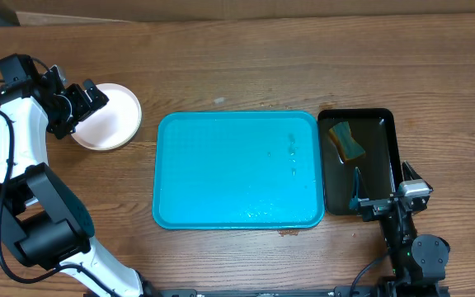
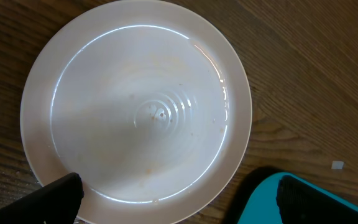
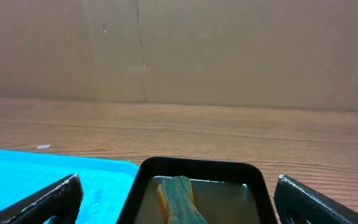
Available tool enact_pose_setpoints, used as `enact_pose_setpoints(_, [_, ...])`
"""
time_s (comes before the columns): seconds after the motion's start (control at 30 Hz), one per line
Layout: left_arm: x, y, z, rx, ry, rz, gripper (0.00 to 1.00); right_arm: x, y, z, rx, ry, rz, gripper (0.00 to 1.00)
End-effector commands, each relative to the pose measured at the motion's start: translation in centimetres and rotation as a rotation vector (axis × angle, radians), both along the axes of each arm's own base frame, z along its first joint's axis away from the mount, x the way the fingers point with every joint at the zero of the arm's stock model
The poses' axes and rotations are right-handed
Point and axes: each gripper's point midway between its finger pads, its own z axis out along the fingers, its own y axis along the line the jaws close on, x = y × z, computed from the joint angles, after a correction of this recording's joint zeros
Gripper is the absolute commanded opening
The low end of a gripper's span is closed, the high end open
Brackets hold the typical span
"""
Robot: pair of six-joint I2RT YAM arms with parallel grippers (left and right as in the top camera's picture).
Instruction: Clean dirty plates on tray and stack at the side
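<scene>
Overhead: tray (image 1: pixel 221 165) bare; plates (image 1: pixel 115 124) sit on the desk (image 1: pixel 246 66) left of the tray, left claw (image 1: pixel 89 97) over them, nearest arm by far. Left wrist: claw wide, empty, white plate dead ahead. Right wrist: right claw (image 3: pixel 176 186) wide, empty, facing sponge (image 3: pixel 179 199) right of the tray.

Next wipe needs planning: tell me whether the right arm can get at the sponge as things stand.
Probably yes. The right gripper sits open at the near end of the black tray, and the sponge lies uncovered just ahead of it inside that tray, with nothing between them.
</scene>
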Motion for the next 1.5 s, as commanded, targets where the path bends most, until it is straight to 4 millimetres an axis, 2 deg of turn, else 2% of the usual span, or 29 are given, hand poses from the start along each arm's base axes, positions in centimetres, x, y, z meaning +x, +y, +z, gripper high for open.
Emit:
enact_pose_setpoints(0.0, [-0.1,0.1,-0.3,0.011,0.003,-0.016,1.00,0.0,-0.1,-0.2,0.008,-0.003,-0.005,1.00])
enact_pose_setpoints(0.53, [-0.1,0.1,-0.4,0.048,0.018,-0.017,1.00,0.0,0.0,-0.2,0.008,-0.003,-0.005,1.00])
enact_pose_setpoints(0.6, [0.1,-0.3,1.0,0.084,-0.005,-0.026,1.00,0.0,-0.1,-0.2,0.008,-0.003,-0.005,1.00])
enact_pose_setpoints(0.7, [0.5,-2.2,4.7,0.178,-0.063,-0.059,1.00,0.0,0.0,-0.2,0.008,-0.003,-0.005,1.00])
enact_pose_setpoints(0.87, [0.3,-8.2,12.8,0.260,-0.248,-0.167,1.00,0.0,-0.1,-0.2,0.008,-0.003,-0.005,1.00])
enact_pose_setpoints(0.93, [-0.4,-10.5,15.9,0.274,-0.325,-0.207,1.00,0.0,-0.1,-0.2,0.008,-0.003,-0.005,1.00])
enact_pose_setpoints(1.0, [-1.5,-11.9,19.0,0.288,-0.403,-0.228,1.00,0.0,-0.1,-0.2,0.008,-0.003,-0.005,1.00])
enact_pose_setpoints(1.07, [-3.0,-12.5,22.0,0.304,-0.478,-0.228,1.00,0.0,0.0,-0.2,0.008,-0.003,-0.005,1.00])
enact_pose_setpoints(1.2, [-6.0,-12.8,26.7,0.335,-0.601,-0.212,1.00,0.0,0.0,-0.2,0.008,-0.003,-0.005,1.00])
enact_pose_setpoints(1.3, [-8.8,-13.1,29.1,0.354,-0.675,-0.202,1.00,0.0,0.0,-0.2,0.008,-0.003,-0.005,1.00])
enact_pose_setpoints(1.33, [-9.5,-13.2,29.3,0.357,-0.686,-0.200,1.00,0.0,-0.1,-0.2,0.008,-0.003,-0.005,1.00])
enact_pose_setpoints(1.4, [-11.3,-13.4,29.1,0.359,-0.702,-0.199,1.00,0.0,-0.1,-0.2,0.008,-0.003,-0.005,1.00])
enact_pose_setpoints(1.47, [-12.9,-13.6,27.8,0.357,-0.694,-0.200,1.00,0.0,0.0,-0.2,0.008,-0.003,-0.005,1.00])
